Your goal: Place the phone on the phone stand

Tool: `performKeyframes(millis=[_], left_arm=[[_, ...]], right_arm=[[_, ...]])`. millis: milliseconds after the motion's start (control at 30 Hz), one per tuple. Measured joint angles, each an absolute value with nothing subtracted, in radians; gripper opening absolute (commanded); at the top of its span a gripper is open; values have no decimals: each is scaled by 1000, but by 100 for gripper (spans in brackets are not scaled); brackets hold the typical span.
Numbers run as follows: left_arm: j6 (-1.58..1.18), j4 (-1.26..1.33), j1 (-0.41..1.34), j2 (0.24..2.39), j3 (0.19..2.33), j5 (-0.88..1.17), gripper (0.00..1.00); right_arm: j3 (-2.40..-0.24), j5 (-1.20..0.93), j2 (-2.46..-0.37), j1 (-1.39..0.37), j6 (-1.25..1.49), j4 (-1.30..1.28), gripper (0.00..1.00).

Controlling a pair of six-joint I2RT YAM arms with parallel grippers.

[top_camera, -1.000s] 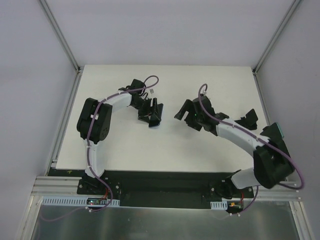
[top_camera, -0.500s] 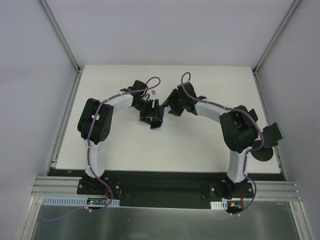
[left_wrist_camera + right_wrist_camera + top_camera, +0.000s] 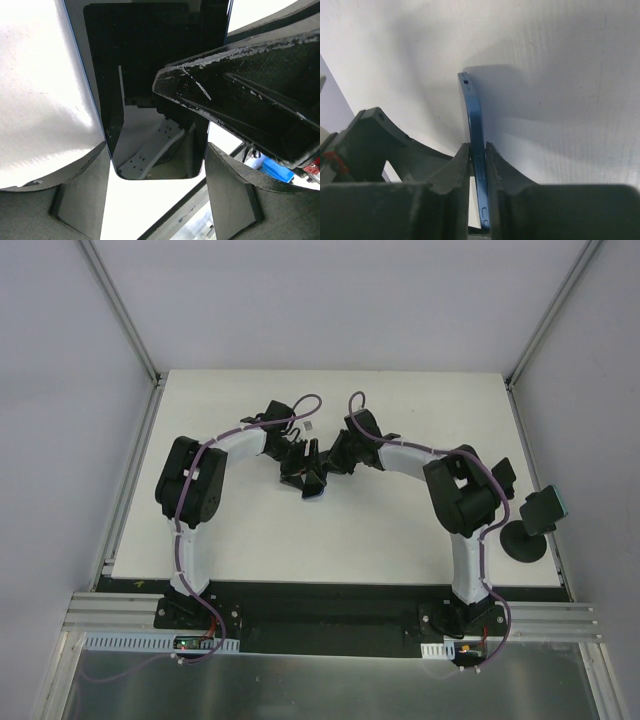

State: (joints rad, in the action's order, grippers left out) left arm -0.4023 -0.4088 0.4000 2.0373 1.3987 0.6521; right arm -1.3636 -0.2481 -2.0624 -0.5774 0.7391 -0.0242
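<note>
Right jaws clamp phone (image 3: pixel 476 130) faces; left jaws seemingly grip its side edges.

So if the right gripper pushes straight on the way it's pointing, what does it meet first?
The phone: it stands edge-on between the fingers of the right gripper, which look closed on it. Past its far end the wrist view shows only white table, though depth is unclear.

table (image 3: pixel 380 540): white | phone stand (image 3: pixel 506 476): right side | round-base black holder (image 3: pixel 521 545): near right edge
</note>
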Motion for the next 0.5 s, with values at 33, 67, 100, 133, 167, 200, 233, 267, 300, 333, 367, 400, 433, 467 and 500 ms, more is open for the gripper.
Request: performKeyframes(millis=[33, 67, 100, 133, 167, 200, 233, 267, 300, 333, 367, 400, 433, 467, 500], left_arm=[[-400, -410, 400, 2037, 1399, 659, 44], [-400, -410, 398, 2035, 1398, 667, 59], [-400, -409, 395, 2028, 1395, 677, 64], [-403, -400, 392, 2014, 1386, 680, 67], [-406, -393, 391, 1998, 1376, 680, 72], [-409, -387, 392, 1977, 1367, 676, 73], [-409, -390, 393, 1953, 1362, 675, 74], [-406, -393, 395, 1925, 1362, 680, 75], [-406, -396, 399, 1890, 1362, 686, 78], [-406, -397, 401, 1847, 1364, 699, 79], [-407, -396, 403, 1796, 1367, 706, 81], [-408, -396, 406, 1745, 1373, 710, 85], [-407, -393, 407, 1690, 1382, 715, 87], [-403, -384, 407, 1634, 1390, 718, 88], [-400, -369, 407, 1580, 1392, 719, 89]], right_arm=[[-1365, -252, -2062, -576, 731, -31, 5], [-1365, -260, -2062, -572, 720, -33, 2], [-1365, -273, -2060, -567, 710, -34, 1], [-1365, -286, -2057, -560, 710, -35, 1], [-1365, -302, -2052, -552, 706, -35, 1], [-1364, -315, -2043, -548, 702, -37, 1], [-1364, -331, -2025, -543, 696, -42, 1], [-1364, -339, -2002, -540, 672, -49, 1], [-1362, -339, -1975, -534, 636, -65, 1], [-1355, -340, -1942, -524, 601, -83, 1], [-1340, -346, -1904, -508, 565, -96, 1], [-1317, -354, -1858, -490, 520, -111, 1], [-1290, -367, -1806, -471, 473, -134, 1], [-1260, -380, -1751, -451, 426, -154, 1], [-1227, -392, -1692, -433, 377, -173, 1]])
